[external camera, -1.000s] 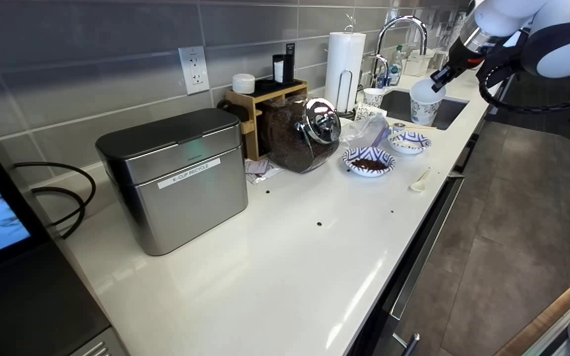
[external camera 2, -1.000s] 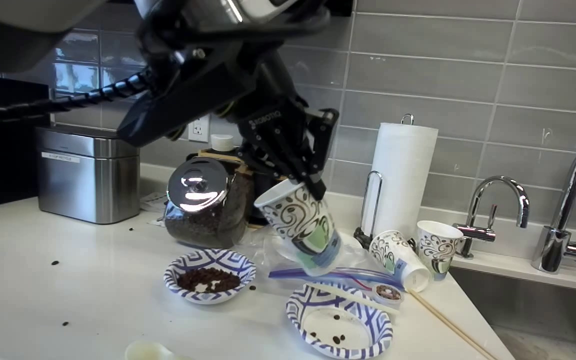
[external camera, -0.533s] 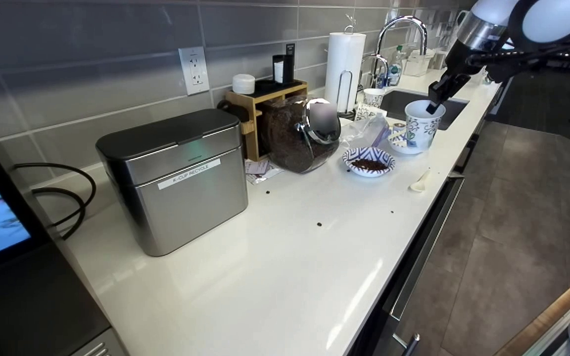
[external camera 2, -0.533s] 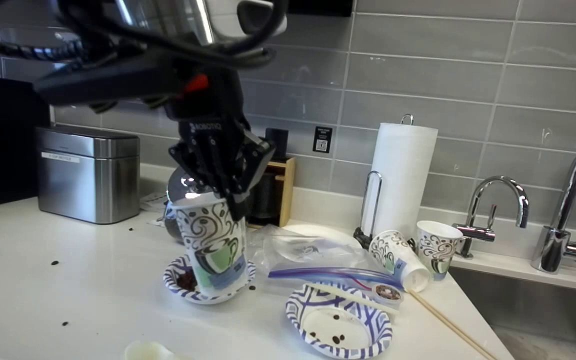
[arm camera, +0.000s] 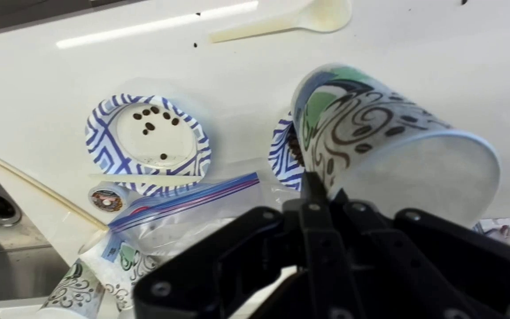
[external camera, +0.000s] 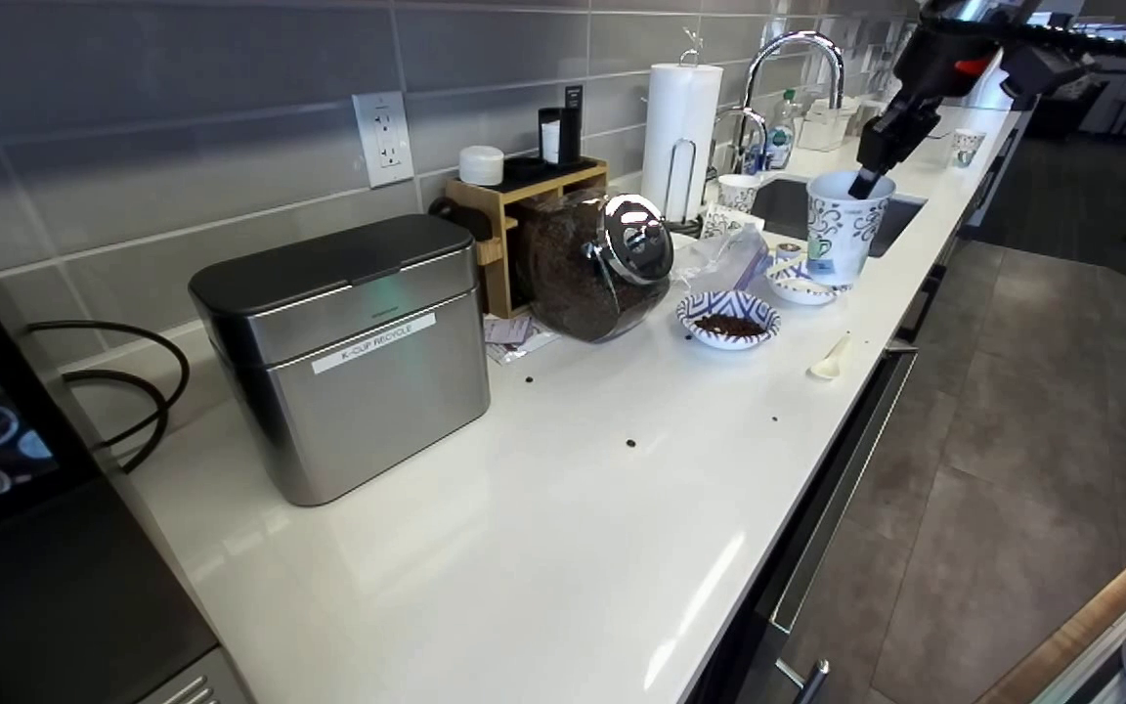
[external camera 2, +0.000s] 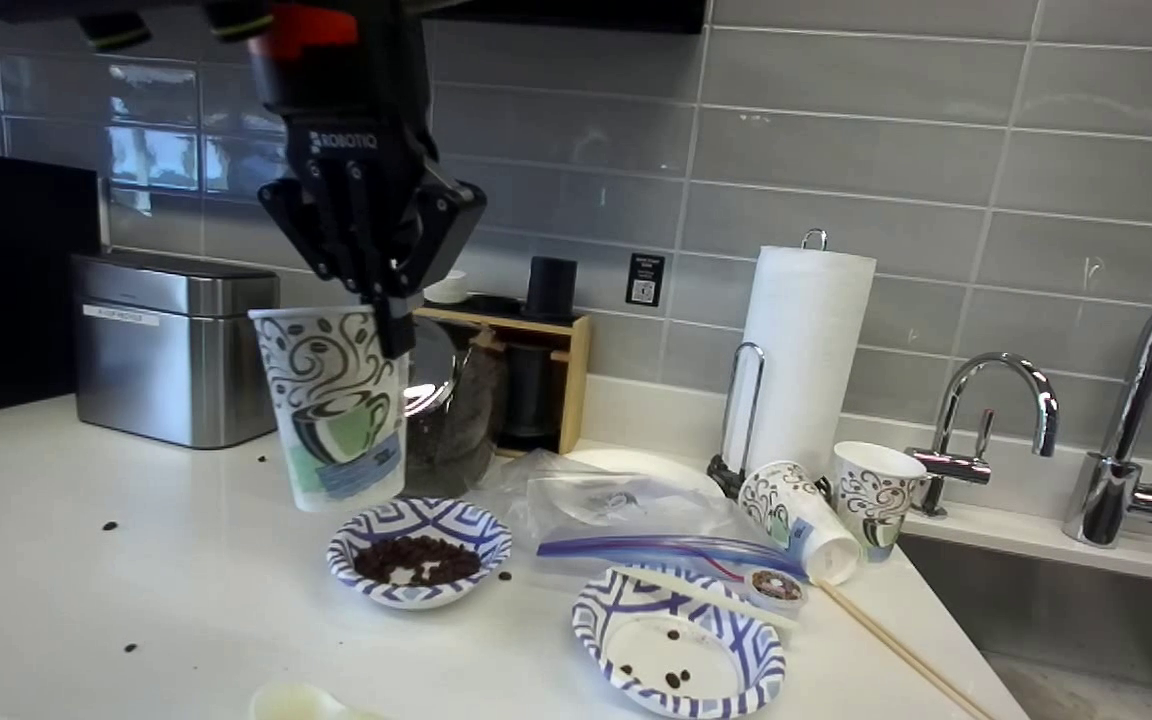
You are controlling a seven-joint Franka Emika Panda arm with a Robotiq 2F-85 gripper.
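Note:
My gripper [external camera 2: 391, 325] is shut on the side wall of a patterned paper cup [external camera 2: 336, 410], at its rim. The cup hangs almost upright above the counter, and its inside looks bare in the wrist view [arm camera: 361, 119]. In an exterior view my gripper [external camera: 864, 184] has one finger inside the cup [external camera: 844, 240]. A blue-and-white bowl of dark beans [external camera 2: 416, 597] stands close to the cup. In the wrist view the cup hides most of this bowl [arm camera: 283, 166]. A similar bowl [external camera 2: 756, 640] with several loose beans stands nearer the sink; it also shows in the wrist view [arm camera: 100, 133].
A steel bin [external camera: 387, 391], a tilted glass jar of beans [external camera: 573, 274] and a paper towel roll [external camera 2: 801, 350] stand along the wall. A plastic bag [external camera 2: 626, 500], two cups [external camera 2: 876, 490], chopsticks [external camera 2: 901, 640] and a spoon [arm camera: 281, 24] lie about. The sink [external camera 2: 1116, 610] adjoins.
My gripper has carried the cup to the left in an exterior view, past the bean bowl, then upward. The cup has turned from tilted to nearly upright. The bowls have stayed put.

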